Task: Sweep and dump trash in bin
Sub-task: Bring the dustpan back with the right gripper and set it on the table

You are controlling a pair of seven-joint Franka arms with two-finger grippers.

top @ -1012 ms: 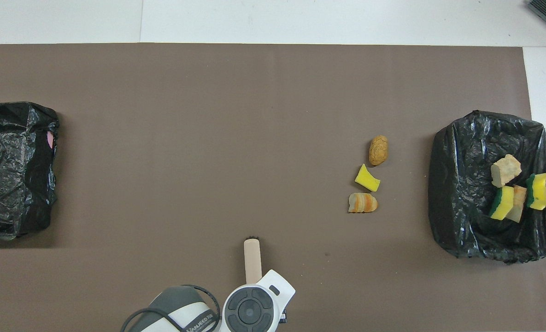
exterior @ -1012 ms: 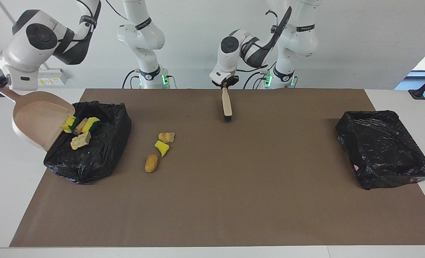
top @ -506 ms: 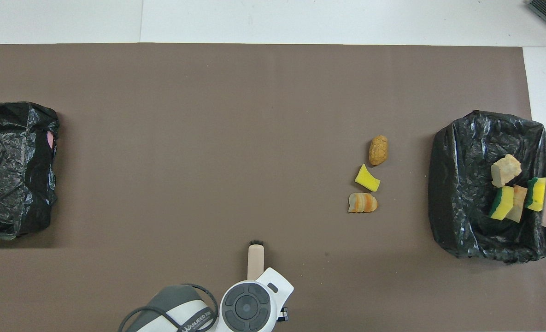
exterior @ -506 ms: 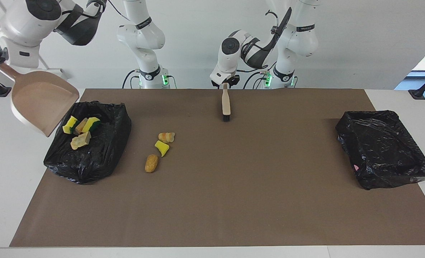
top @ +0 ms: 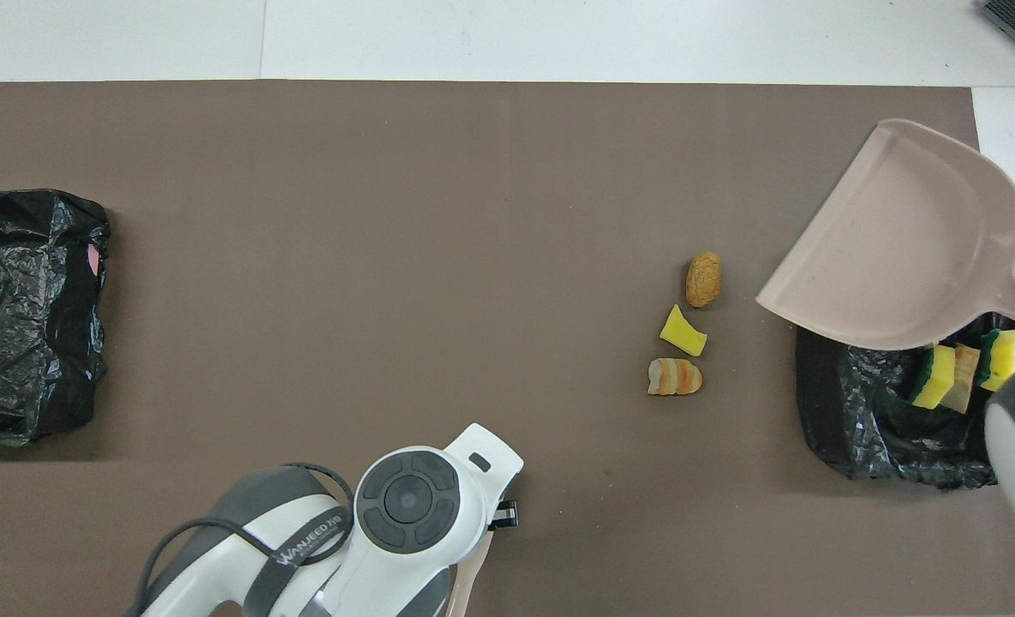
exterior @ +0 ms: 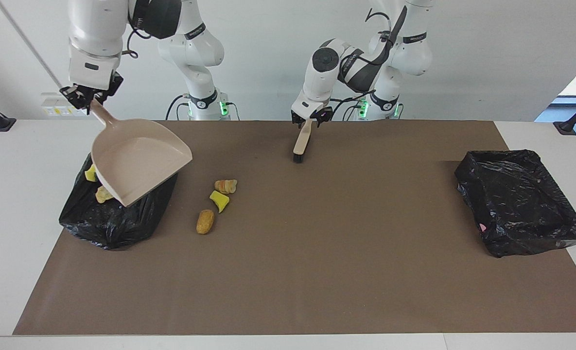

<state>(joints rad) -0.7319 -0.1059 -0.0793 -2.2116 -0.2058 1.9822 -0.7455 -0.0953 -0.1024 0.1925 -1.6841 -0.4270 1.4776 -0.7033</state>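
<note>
Robot lab — bare white walls (paper-covered table (exterior: 288, 301))

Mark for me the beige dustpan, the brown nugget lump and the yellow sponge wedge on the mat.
Beige plastic dustpan (exterior: 139, 167): facing view, inside of scoop.
Brown nugget-like lump (top: 703, 278): overhead view, top face.
Yellow sponge wedge (top: 683, 332): overhead view, its middle.

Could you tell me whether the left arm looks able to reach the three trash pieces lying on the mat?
Probably yes. Bare mat lies between the left gripper, with the brush at it, and the three trash pieces. The right gripper holds the dustpan up over the bin, not between.
</note>
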